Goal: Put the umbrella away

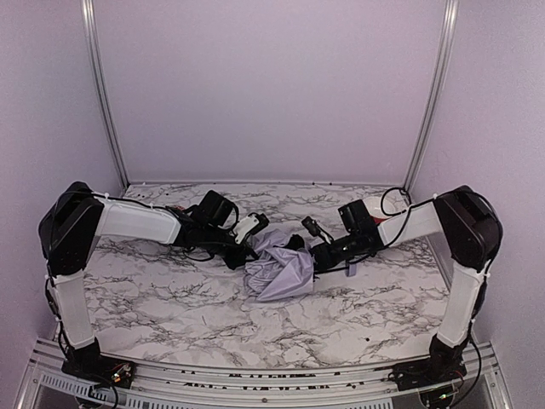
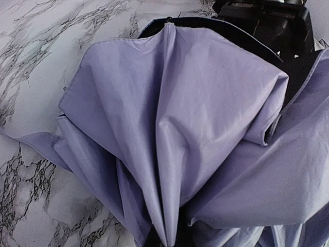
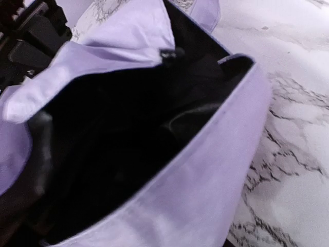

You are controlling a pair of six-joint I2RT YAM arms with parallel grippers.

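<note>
The umbrella (image 1: 281, 271) is seen in shiny pale lavender (its lining is black). The table (image 1: 170, 298) is patterned as white marble with grey-black veins. The left arm (image 1: 136, 220) and right arm (image 1: 417, 223) are coloured white and black.

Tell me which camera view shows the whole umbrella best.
The top external view: it shows the umbrella whole, a crumpled lavender bundle on the marble table. The left wrist view shows mostly its lavender outer folds up close; the right wrist view mostly its black lining with a lavender edge.
</note>
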